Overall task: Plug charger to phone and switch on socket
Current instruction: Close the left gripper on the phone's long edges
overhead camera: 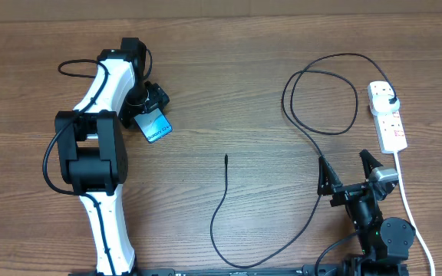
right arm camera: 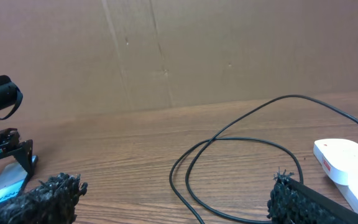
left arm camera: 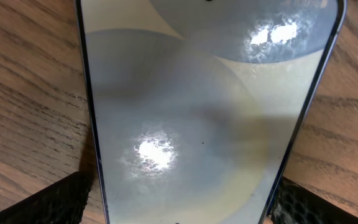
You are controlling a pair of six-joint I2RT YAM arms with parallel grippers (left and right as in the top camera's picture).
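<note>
Wood-grain table [overhead camera: 229,92], brown cardboard backdrop [right arm camera: 166,50]

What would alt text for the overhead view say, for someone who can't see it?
A robot's left gripper straddles a small blue phone at a wooden table's upper left. A black charger runs from a white socket strip at the right, loops, and ends with its tip lying free mid-table. The right gripper sits open beside the cable.

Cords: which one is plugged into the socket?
The black charger: its plug sits in the socket's far outlet. The white cord just exits the socket's near end.
</note>
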